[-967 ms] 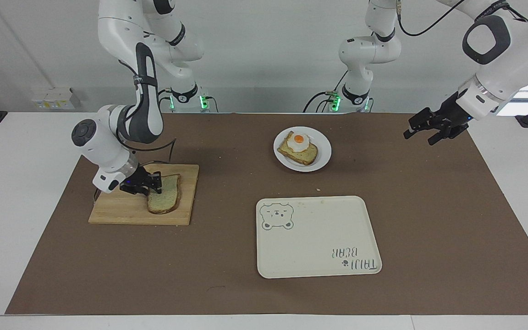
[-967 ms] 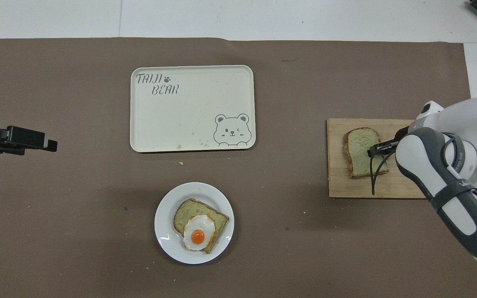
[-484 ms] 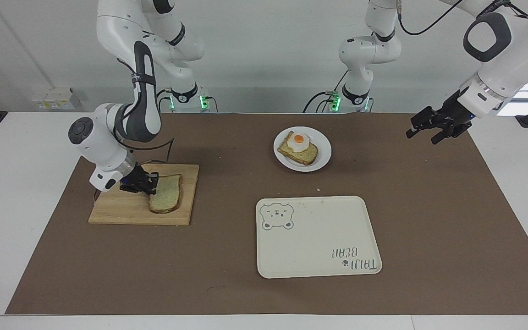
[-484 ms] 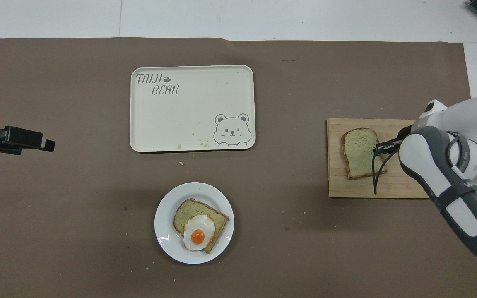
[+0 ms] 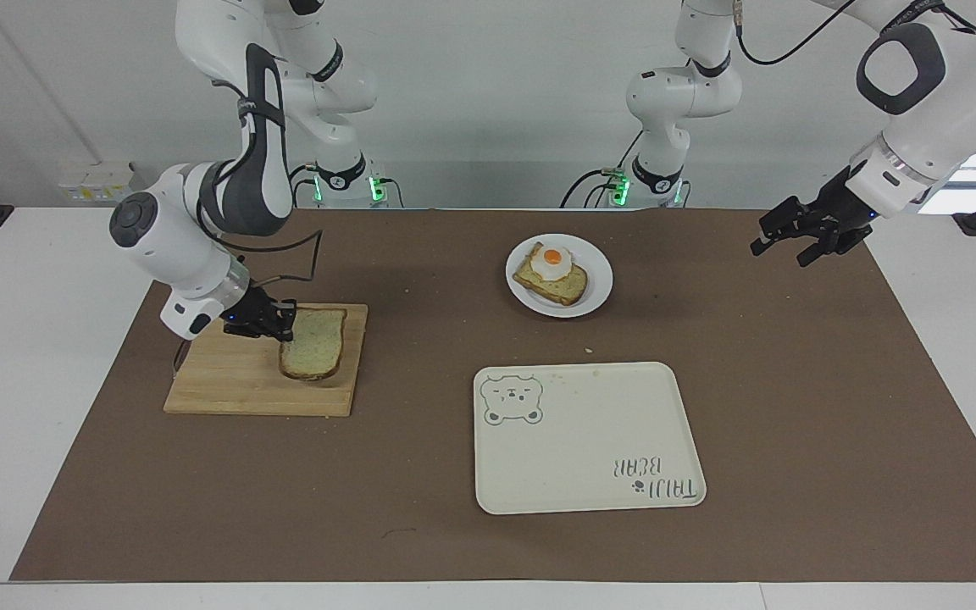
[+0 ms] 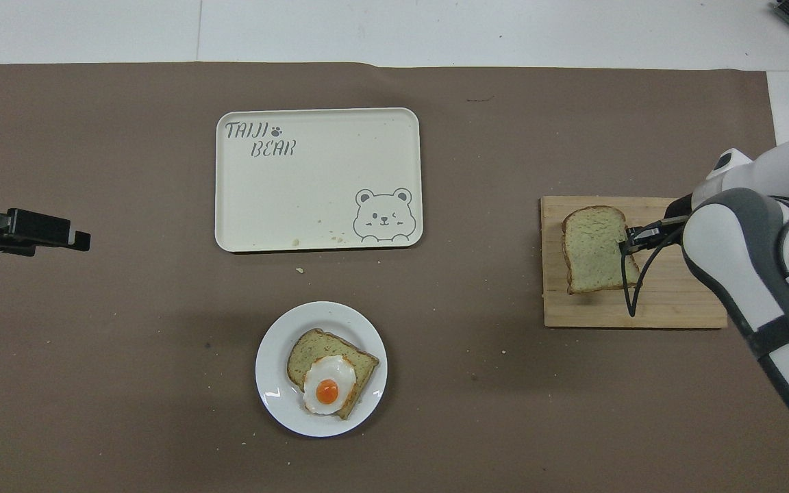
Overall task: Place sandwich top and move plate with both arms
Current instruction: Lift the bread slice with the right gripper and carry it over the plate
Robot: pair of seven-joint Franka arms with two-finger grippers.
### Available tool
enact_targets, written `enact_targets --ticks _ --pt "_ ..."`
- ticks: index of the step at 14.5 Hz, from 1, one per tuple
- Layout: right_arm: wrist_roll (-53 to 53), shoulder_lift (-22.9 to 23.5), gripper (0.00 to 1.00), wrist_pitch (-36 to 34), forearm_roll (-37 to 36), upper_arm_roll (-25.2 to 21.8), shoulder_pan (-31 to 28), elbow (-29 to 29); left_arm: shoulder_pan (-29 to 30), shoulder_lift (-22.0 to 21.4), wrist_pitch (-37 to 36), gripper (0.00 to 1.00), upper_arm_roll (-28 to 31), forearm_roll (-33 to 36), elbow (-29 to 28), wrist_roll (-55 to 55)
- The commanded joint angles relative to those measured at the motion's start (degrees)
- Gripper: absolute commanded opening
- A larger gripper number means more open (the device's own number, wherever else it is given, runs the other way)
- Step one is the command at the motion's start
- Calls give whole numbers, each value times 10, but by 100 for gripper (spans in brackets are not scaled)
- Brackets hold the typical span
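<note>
Item: sandwich top (image 5: 313, 343), edge-pinched by right claw (image 5: 282, 326), hanging over cutting board (image 5: 225, 385); risking sagging or tearing. Left claw (image 5: 780, 240) waiting, fingers parted.

A robotics lab is shown. Two arms (image 5: 234, 169) are bolted at the edge of a white worktop (image 5: 39, 339), which is covered by a brown mat (image 5: 793, 407). Bare grey walls (image 5: 488, 102), trailing cables (image 5: 598, 182) and green status lights (image 5: 376, 185) at the arm bases are seen.
</note>
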Motion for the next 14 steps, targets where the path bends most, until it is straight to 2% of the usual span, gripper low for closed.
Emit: enact_targets --ticks 1,3,6,10,14 --pt "33 -18 0 -76 38 7 14 36 0 -6 5 100 -1 11 -2 5" --pt "93 -27 0 -83 70 8 47 32 0 -6 4 100 -1 11 -2 5" --pt "194 -28 0 -57 70 8 114 30 0 -6 4 100 -1 11 -2 5" --pt "327 -45 0 -3 70 8 228 5 0 -6 4 100 -1 11 -2 5" --pt "400 -37 0 61 87 11 319 -5 0 -6 4 100 -1 11 -2 5"
